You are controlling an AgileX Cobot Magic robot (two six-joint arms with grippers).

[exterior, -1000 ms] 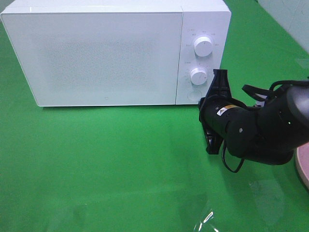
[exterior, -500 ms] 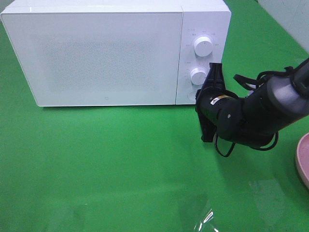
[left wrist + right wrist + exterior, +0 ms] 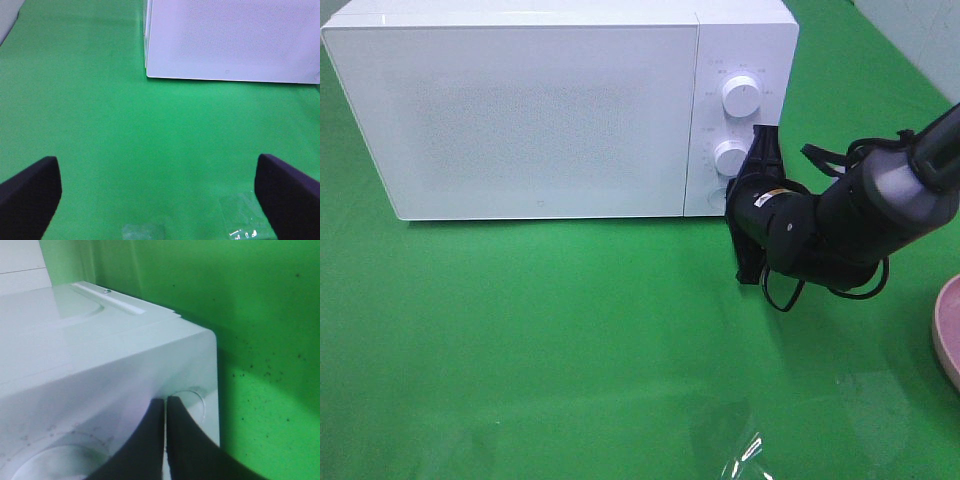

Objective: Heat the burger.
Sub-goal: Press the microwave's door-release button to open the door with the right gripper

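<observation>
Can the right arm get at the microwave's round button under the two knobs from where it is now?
Likely yes: the right gripper, shut, has its tips right at the round button, with nothing between them. I cannot confirm contact.

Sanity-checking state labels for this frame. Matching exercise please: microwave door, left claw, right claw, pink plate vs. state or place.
1 microwave door
2 left claw
3 right claw
4 pink plate

a shut, tips at round button
b open, over green cloth
c closed
d right edge of high view, cut off

Pairs: 1-c, 2-b, 3-a, 4-d
</observation>
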